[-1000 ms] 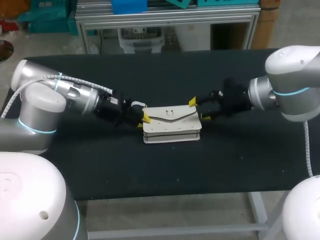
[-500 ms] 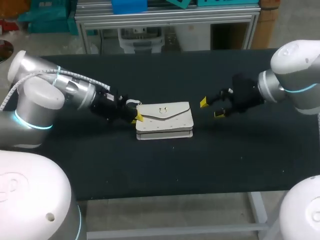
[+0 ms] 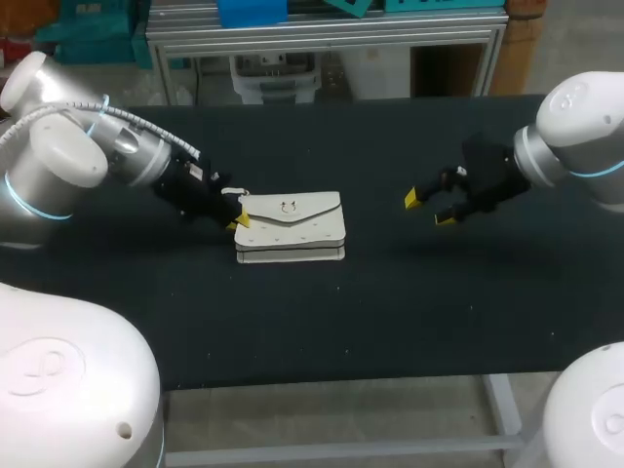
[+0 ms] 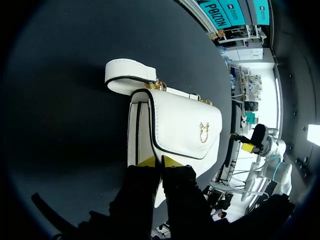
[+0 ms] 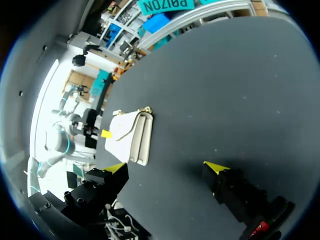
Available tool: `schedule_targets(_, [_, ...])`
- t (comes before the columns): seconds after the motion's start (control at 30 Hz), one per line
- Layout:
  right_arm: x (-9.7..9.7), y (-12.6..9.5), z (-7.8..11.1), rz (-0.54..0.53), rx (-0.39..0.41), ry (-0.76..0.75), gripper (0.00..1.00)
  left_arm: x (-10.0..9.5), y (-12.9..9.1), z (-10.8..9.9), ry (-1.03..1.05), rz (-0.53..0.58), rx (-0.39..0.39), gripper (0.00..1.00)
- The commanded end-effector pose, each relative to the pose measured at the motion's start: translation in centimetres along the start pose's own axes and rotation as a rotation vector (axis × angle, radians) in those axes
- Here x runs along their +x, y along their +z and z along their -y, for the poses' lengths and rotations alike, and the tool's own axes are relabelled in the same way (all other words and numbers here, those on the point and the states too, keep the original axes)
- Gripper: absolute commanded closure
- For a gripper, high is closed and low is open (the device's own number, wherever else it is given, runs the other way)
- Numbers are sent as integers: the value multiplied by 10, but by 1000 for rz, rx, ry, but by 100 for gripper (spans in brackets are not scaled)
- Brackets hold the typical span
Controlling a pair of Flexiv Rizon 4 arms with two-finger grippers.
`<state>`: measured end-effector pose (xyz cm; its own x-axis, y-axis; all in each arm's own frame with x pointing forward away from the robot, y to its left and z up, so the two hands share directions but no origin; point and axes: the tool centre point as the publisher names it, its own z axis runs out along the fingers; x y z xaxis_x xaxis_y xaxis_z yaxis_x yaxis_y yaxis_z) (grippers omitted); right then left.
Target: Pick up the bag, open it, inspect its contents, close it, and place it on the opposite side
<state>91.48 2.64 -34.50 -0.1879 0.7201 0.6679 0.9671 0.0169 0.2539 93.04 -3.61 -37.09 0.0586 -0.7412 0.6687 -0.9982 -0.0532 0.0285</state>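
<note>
White bag (image 3: pixel 291 226) lies flat on the black table (image 3: pixel 390 322), left of the middle in the head view. Flap (image 4: pixel 182 122) is closed and faces up, with a gold clasp (image 4: pixel 204 132) near its tip. A short white strap (image 4: pixel 127 77) loops off one end of the bag and rests on the table, joined by gold hardware. The bag's side shows stacked layers with dark edging.

Left gripper (image 3: pixel 238 221) is at the bag's left end. In the left wrist view its two yellow tips sit close together, clamped on the bag's edge near the flap. The left arm comes in low over the table from the left.

Right gripper (image 3: pixel 429 209) is right of the middle and well apart from the bag, fingers spread wide with nothing between them. In the right wrist view the bag lies ahead of it, closer to one finger's side. Bare table shows between the two yellow tips.
</note>
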Motion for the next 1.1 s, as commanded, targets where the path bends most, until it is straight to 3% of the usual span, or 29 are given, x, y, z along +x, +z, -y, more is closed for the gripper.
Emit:
schedule_targets(0.03, [-2, -3, -1, -10, 6, 0, 0, 2, -1, 7, -3, 24, -28, 100])
schedule_targets(0.47, [-4, -4, -3, 12, -5, -22, 0, 2, -1, 7, -3, 24, -28, 100])
schedule_targets(0.83, [-55, -47, -30, 119, -87, -84, 0, -27, -31, 35, 36, 73, 36, 100])
schedule_targets(1.1, [-86, -60, -48, 213, -56, -114, 0, -68, -61, 74, 48, 140, 60, 100])
